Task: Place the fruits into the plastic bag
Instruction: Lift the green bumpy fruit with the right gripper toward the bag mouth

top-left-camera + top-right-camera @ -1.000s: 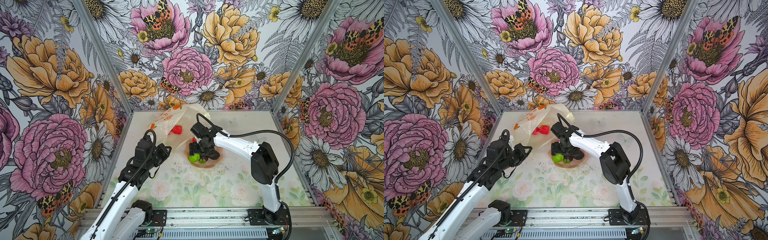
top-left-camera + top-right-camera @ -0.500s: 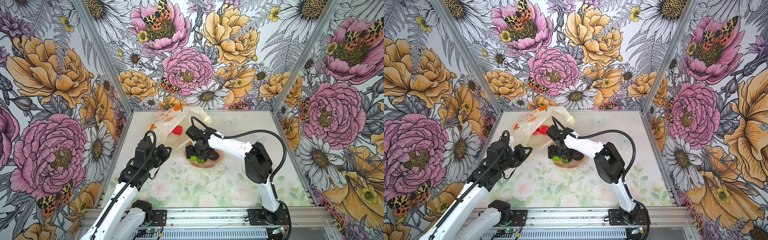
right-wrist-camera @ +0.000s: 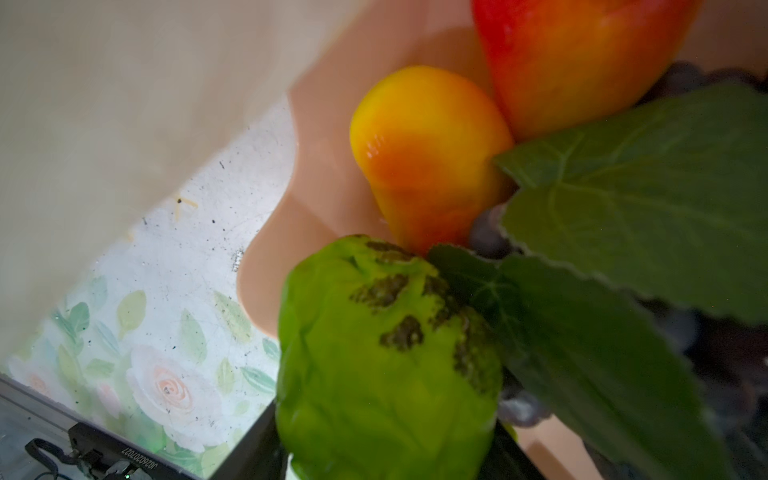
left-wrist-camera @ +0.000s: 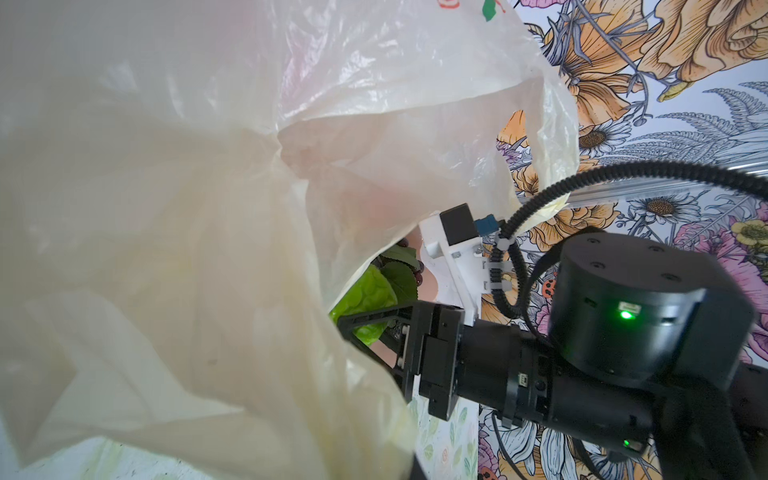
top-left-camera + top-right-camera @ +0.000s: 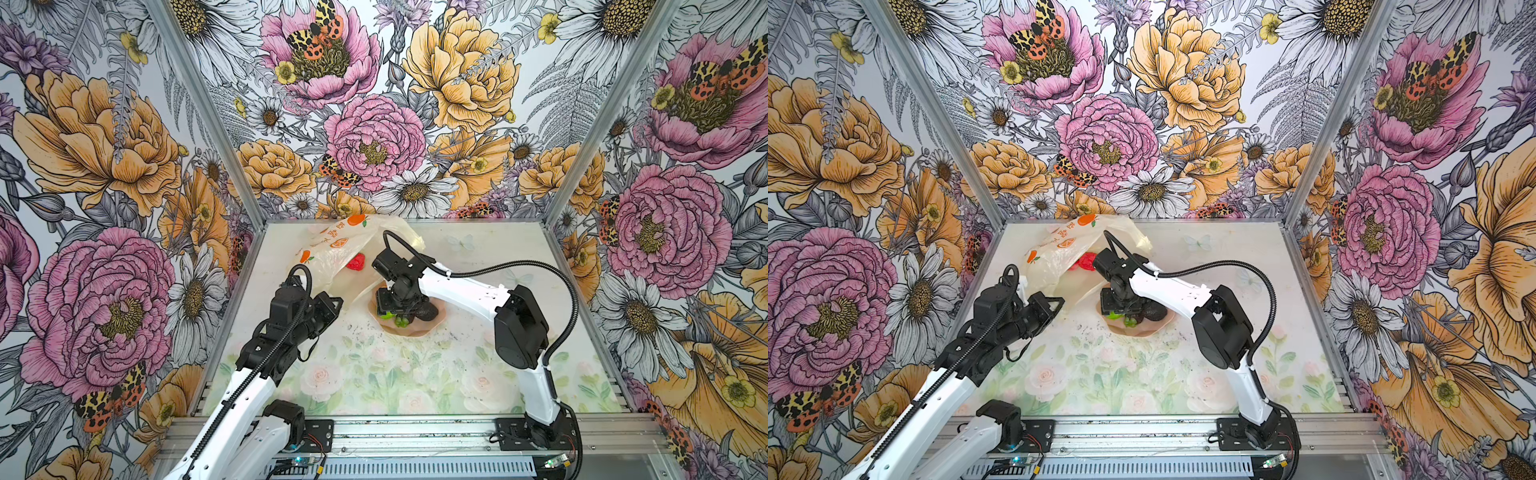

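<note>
My left gripper (image 5: 334, 302), fingers closed on the plastic bag (image 5: 332, 257), props its mouth open at eleven o'clock of the pink bowl (image 5: 415, 332), while my right gripper (image 5: 390, 315) straddles the lime-green fruit (image 3: 382, 365) in that bowl; gripped or not, I can't tell.

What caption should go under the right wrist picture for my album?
Close-up of the pink bowl: a lime-green fruit, a yellow-orange fruit, a red apple and green leaves.

Fruits (image 5: 400, 320) in bowl (image 5: 409, 331) (centre); bag (image 5: 332, 253) behind-left; strawberry (image 5: 356, 262) at bag's mouth.
</note>
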